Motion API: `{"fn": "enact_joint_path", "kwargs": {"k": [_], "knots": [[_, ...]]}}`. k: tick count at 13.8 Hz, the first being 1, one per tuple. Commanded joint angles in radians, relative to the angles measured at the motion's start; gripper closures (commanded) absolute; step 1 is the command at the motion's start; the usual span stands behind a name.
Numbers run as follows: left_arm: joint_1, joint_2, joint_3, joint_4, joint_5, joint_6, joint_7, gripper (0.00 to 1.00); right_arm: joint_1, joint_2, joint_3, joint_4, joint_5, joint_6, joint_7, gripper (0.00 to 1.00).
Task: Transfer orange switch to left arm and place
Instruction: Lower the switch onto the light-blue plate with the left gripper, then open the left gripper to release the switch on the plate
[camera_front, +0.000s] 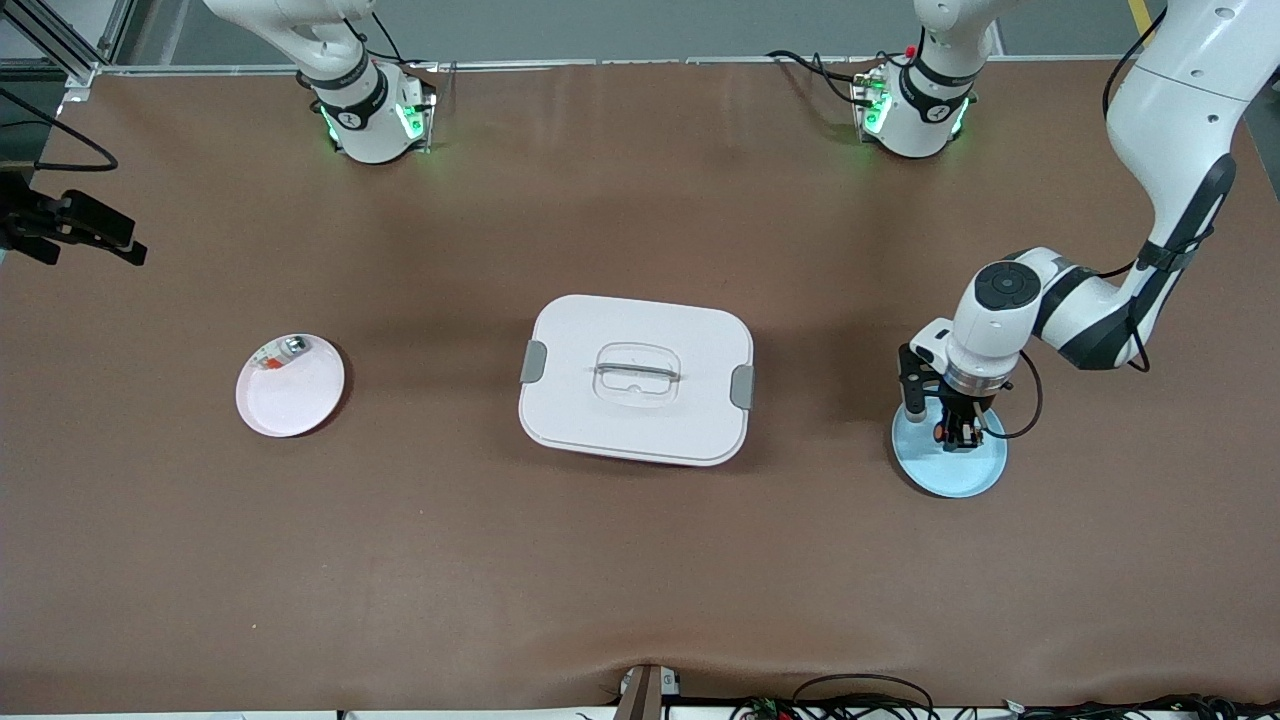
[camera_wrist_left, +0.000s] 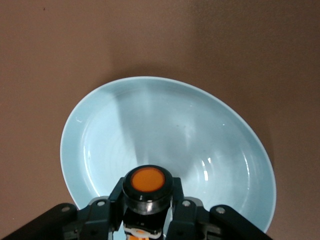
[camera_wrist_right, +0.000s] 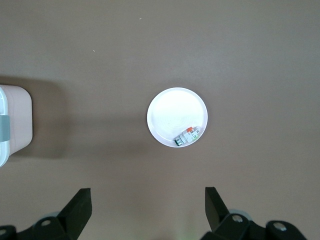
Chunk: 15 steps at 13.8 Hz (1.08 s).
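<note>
**Item: orange switch, gripped on the blue plate**

Orange switch (camera_wrist_left: 147, 181): small black cylinder with a round orange face, clamped between the fingers of my left gripper (camera_front: 957, 432). The fingers are drawn in tight on its body. It sits low over the pale blue plate (camera_wrist_left: 220, 150) at the left arm's end of the table; I cannot tell whether it has touched the plate's surface.

Right gripper (camera_wrist_right: 147, 207): mine too, jaws spread wide, holding nothing, waiting high over the table, looking down on the white plate (camera_front: 300, 400).

Box (camera_front: 636, 379): large, white, grey latches, lid shut, on the table between the two plates.

White plate: at the right arm's end, carrying a small silvery-and-orange bit (camera_front: 283, 351) at its rim.

Step in hand, as I judge it: placing, switch lowered to the blue plate, release about to come.

Next move calls for: opening the left gripper and letting go of the switch on the blue plate.
</note>
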Motion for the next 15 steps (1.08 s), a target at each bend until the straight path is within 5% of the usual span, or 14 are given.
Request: {"fn": "enact_joint_path", "kwargs": {"k": [1, 5, 6, 7, 11, 15], "knots": [[0.006, 0.021, 0.000, 0.024, 0.030, -0.002, -0.017, 0.56, -0.007, -0.007, 0.010, 0.023, -0.017, -0.029, -0.007, 0.00], [0.007, 0.030, 0.005, 0.033, 0.030, -0.002, -0.017, 0.53, -0.002, -0.007, 0.010, 0.044, -0.020, -0.029, 0.001, 0.00], [0.007, 0.030, 0.005, 0.033, 0.027, -0.002, -0.019, 0.34, -0.002, -0.005, 0.009, 0.044, -0.019, -0.029, 0.001, 0.00], [0.016, 0.027, 0.005, 0.033, 0.027, -0.002, -0.022, 0.00, -0.002, -0.005, 0.009, 0.044, -0.019, -0.029, 0.001, 0.00], [0.026, -0.011, 0.000, 0.033, -0.029, -0.006, -0.019, 0.00, -0.005, -0.002, 0.007, 0.060, -0.020, -0.029, -0.002, 0.00], [0.024, -0.076, -0.029, 0.035, -0.238, -0.060, -0.019, 0.00, -0.004, -0.002, 0.007, 0.060, -0.020, -0.029, -0.001, 0.00]]}}
